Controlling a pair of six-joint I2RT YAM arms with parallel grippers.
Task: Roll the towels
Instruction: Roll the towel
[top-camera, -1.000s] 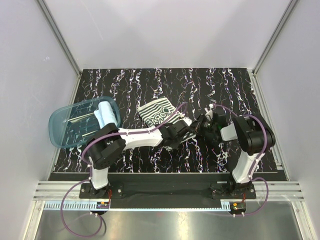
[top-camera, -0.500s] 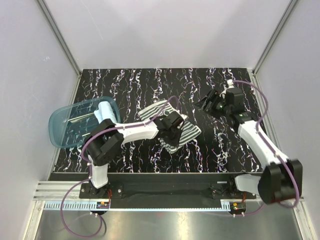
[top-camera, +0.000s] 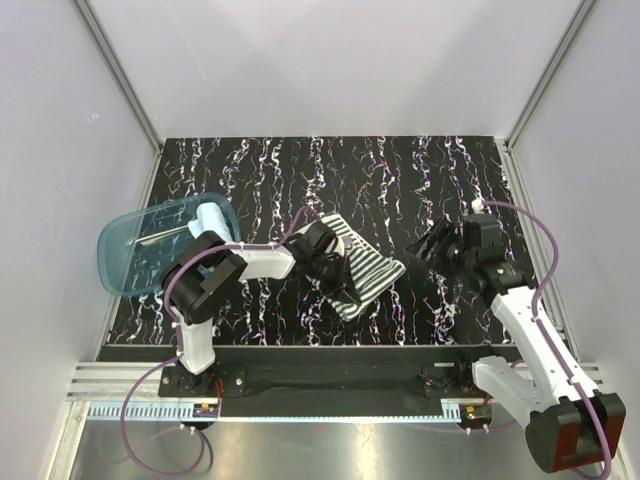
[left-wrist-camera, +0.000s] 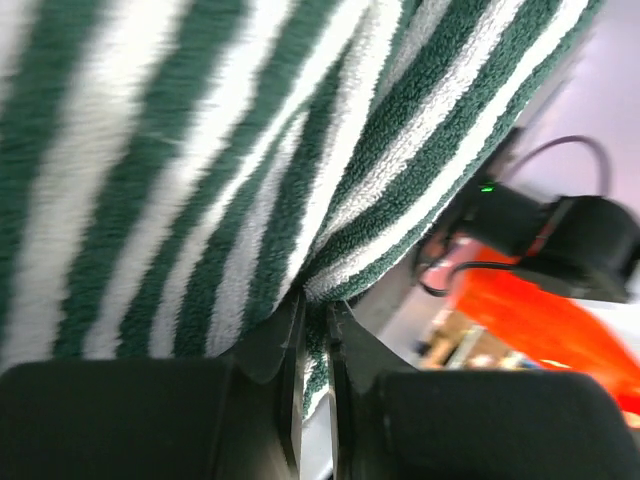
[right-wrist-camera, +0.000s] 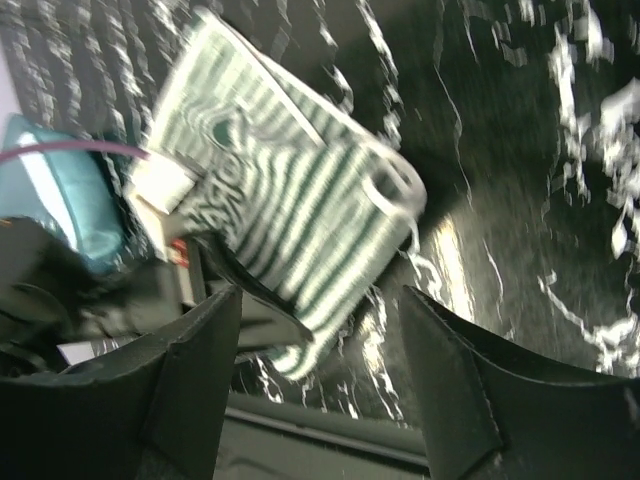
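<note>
Where the left gripper (left-wrist-camera: 313, 345) shows at the bottom of its wrist view, its two dark fingers (left-wrist-camera: 268, 350) stand almost together, with only a thin slit between them. A fold of the striped towel (left-wrist-camera: 200, 150) runs down into that slit and is pinched there. Just beyond the fingertips the cloth spreads out and fills most of the view, its dark green and white bands leading away from the fingers. What lies past its far edge is a black device with a small green light and a cable, against a blurred background.

On the right gripper (right-wrist-camera: 320, 370), the fingers (right-wrist-camera: 190, 385) are spread wide with nothing between them, and bare black marbled table (right-wrist-camera: 500, 200) lies straight ahead of them. The striped towel (right-wrist-camera: 300, 210) lies ahead and to the left of these fingers, apart from them, with its white patterned patch facing up. The left arm (right-wrist-camera: 150, 290) meets its near left edge, and farther left sits the blue tub (right-wrist-camera: 60, 190).

From above, the striped towel (top-camera: 375, 268) lies between the two grippers, the left gripper (top-camera: 335, 272) upon it and the right gripper (top-camera: 430, 245) near but not touching. Well apart from both sets of fingers, beyond the left arm, the light blue towel (top-camera: 210, 222) lies inside the blue tub (top-camera: 130, 270).
</note>
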